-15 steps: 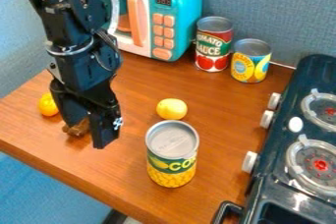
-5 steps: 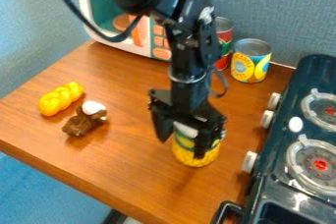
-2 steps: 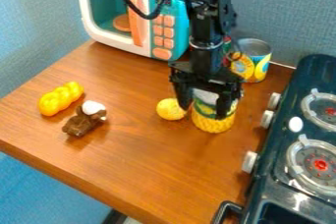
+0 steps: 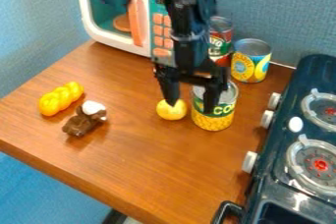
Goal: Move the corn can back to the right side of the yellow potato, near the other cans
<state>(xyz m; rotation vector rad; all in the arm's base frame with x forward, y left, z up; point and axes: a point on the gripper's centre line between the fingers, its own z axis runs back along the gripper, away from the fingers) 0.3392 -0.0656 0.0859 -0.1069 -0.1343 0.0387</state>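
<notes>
in the camera view, the black two-finger hand [image 4: 190, 108] hangs spread and holding nothing, one fingertip over the round yellow toy [image 4: 171, 111], the other before the cylindrical metal can with the green-and-yellow label [image 4: 220, 115]. the can stands upright on the brown wooden counter [image 4: 144, 154], just beside the toy; whether the hand touches either cannot be told. a sideways swing could tip the can, or a low fingertip send the toy rolling.

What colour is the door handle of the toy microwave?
The handle is orange, on a white door; the camera view shows it.
</notes>
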